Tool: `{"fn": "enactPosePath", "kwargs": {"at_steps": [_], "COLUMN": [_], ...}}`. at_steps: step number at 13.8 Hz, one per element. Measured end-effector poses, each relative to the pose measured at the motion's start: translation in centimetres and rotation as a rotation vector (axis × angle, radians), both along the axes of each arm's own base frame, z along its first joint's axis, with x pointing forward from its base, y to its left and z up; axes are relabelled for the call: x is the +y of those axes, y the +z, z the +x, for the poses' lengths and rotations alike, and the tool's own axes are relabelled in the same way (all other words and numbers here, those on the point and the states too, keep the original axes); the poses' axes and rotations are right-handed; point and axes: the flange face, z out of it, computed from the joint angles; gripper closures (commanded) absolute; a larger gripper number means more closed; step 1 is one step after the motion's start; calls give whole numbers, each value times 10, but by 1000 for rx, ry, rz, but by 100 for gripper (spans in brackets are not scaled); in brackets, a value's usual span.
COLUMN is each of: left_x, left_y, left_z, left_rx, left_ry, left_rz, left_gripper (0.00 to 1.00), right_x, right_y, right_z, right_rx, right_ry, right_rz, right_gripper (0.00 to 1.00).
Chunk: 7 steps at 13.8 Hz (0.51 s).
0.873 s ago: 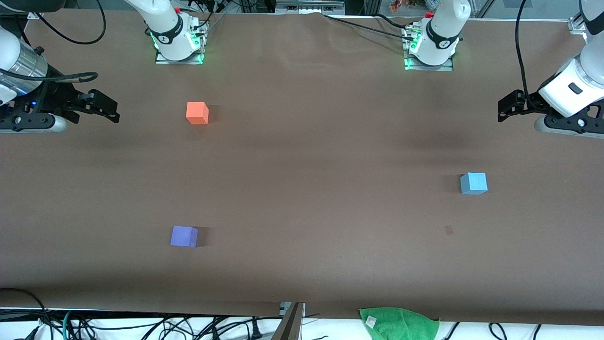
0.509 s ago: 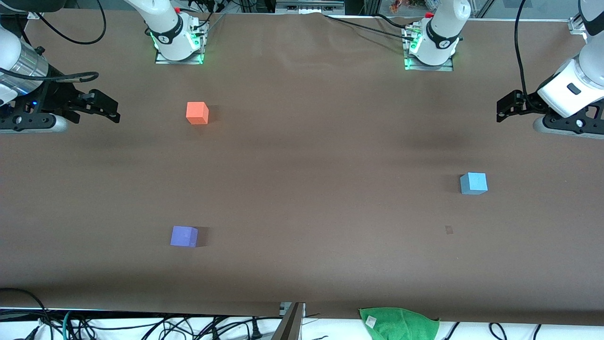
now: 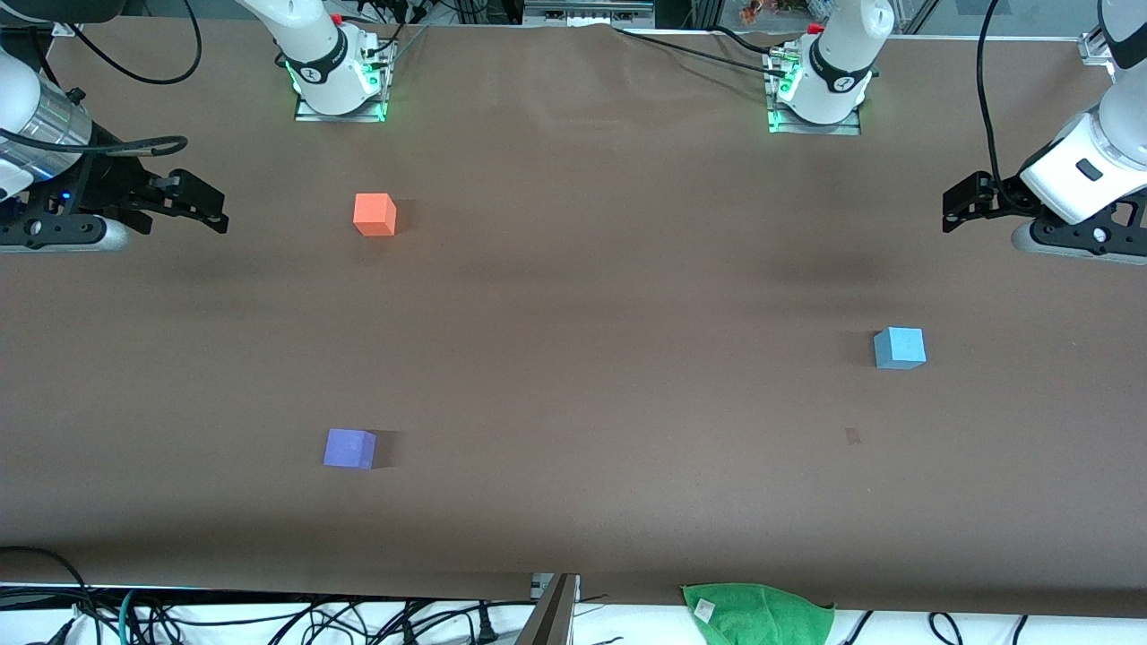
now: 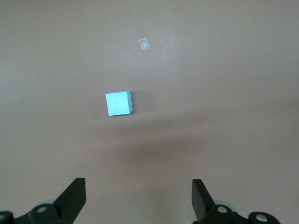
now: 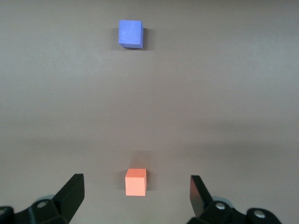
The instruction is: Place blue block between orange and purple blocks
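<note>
We find the blue block (image 3: 899,348) resting on the brown table (image 3: 591,358) toward the left arm's end, well apart from the other two cubes. Taking the table's middle as a dial centre in the front view, it sits at about three o'clock. The orange block (image 3: 375,214) lies near ten o'clock and the purple block (image 3: 349,448) near eight o'clock, both toward the right arm's end, the purple one nearer the front camera. The open lane between them runs toward and away from that camera, so we judge it is left free as the drop spot for the blue cube.

The left gripper (image 3: 957,204) hovers over the table's edge at roughly two o'clock, its claw spread wide and holding nothing. Its wrist view frames the blue block (image 4: 118,103) ahead of the open fingers (image 4: 74,198), which suggests we are lined up for a reach, since this arm is the closer one. The right gripper (image 3: 202,202) hangs at its own end at about ten o'clock, likewise wide and empty, waiting; its wrist view shows the orange block (image 5: 136,181) and the purple block (image 5: 131,33) in line.

Against the earlier frames, none of the three cubes has moved. We see the left gripper and the right arm unchanged.
</note>
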Motion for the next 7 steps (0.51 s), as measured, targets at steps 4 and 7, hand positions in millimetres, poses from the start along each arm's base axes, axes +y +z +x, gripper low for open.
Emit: {"fn": "enactPosePath", "kwargs": {"at_steps": [4,7], "left_x": [4,8], "left_y": [-1,-5], "left_z": [0,2], "left_rx": [6,18], "left_ry": [7,16], "left_rz": [0,0], "left_gripper": [0,0], "right_x": [0,1], "right_y": [0,0], "right_z": [0,0], "right_rx": [0,0], "right_ry": [0,2], "right_rz": [0,1], "right_gripper": [0,0]}}
